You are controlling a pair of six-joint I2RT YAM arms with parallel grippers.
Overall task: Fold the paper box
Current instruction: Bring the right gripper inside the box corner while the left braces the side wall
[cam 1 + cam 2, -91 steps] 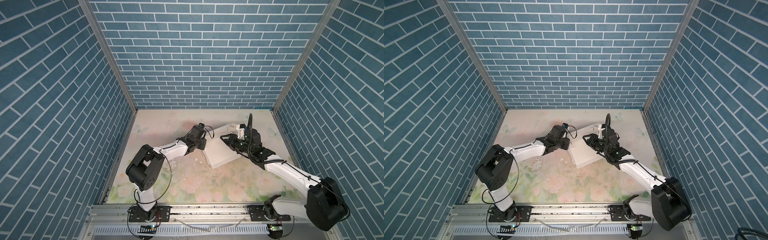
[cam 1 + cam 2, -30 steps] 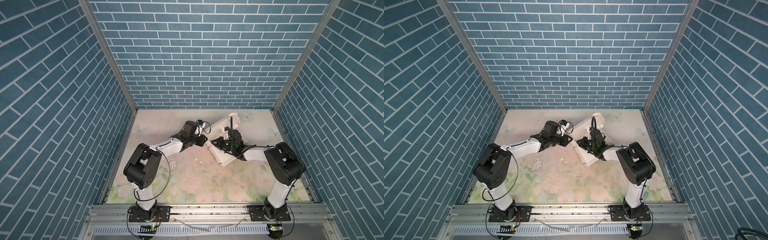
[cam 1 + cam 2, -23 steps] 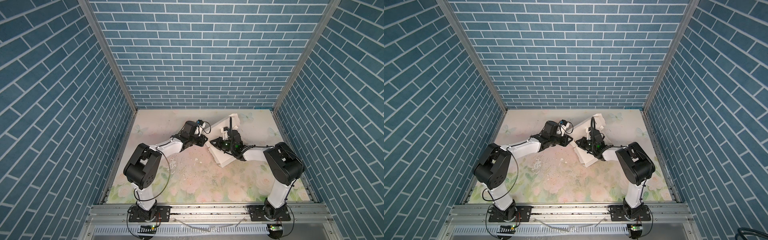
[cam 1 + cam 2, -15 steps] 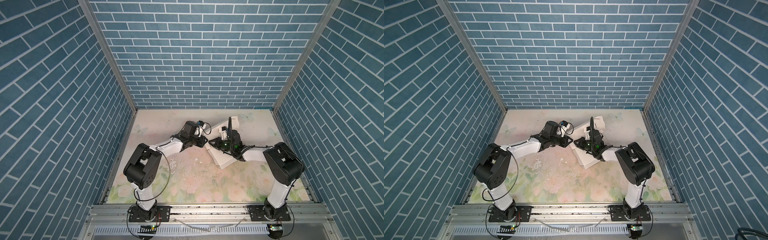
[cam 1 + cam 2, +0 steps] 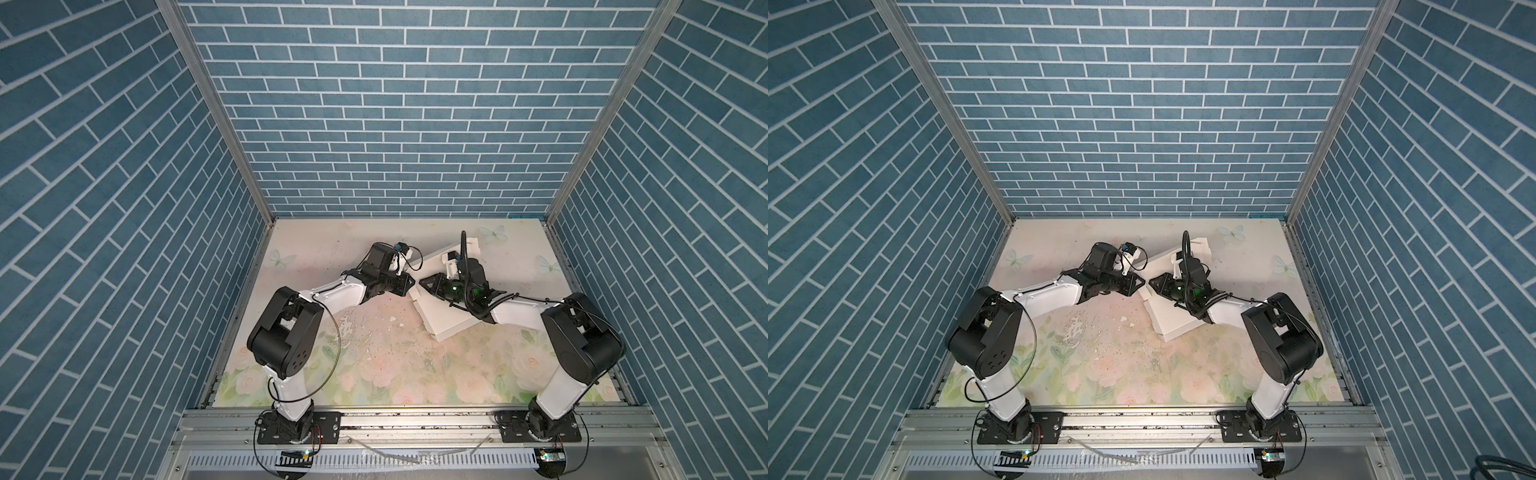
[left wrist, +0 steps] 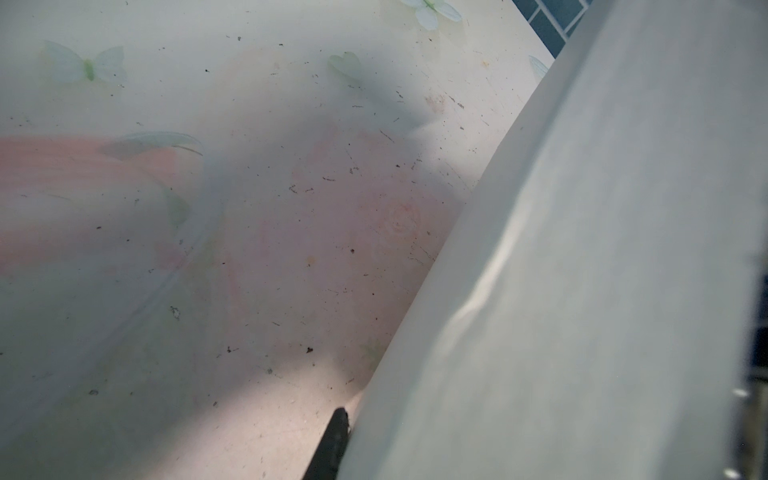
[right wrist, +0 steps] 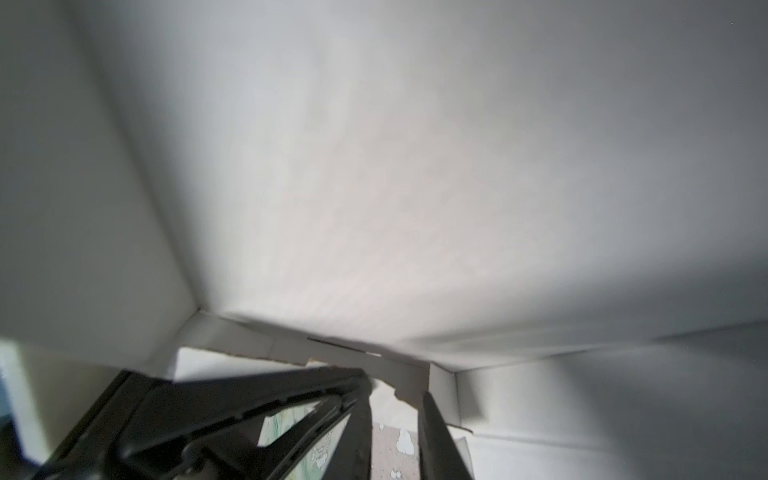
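Two grippers meet nose to nose at the left side of the paper box [image 5: 446,328], which sits on the floral tabletop [image 5: 374,365] right of centre, in the far half. The box lies skewed, w/ one corner pointing at the near edge. Its long axis seems to run mostly near-to-far, though the right arm [image 5: 519,309] covers much of it, so that reading is loose. A flap [image 5: 471,247] rises at the far end.

The left arm [image 5: 332,293] folds at its elbow near the left wall, then stretches low and almost flat, fwd and rightward. The left gripper [image 5: 411,284] sits against the box's left wall. In the left wrist view one black finger [image 6: 332,444] lies on the outer face of a white box wall and the other finger is hidden behind it. I cannot tell whether it clamps the wall or only straddles it.

The right arm folds at the near right and reaches leftward across the box. The right gripper [image 7: 395,395] is parted a little: tabletop shows btwn its fingers, and a ragged box edge sits at the tips, unclamped.
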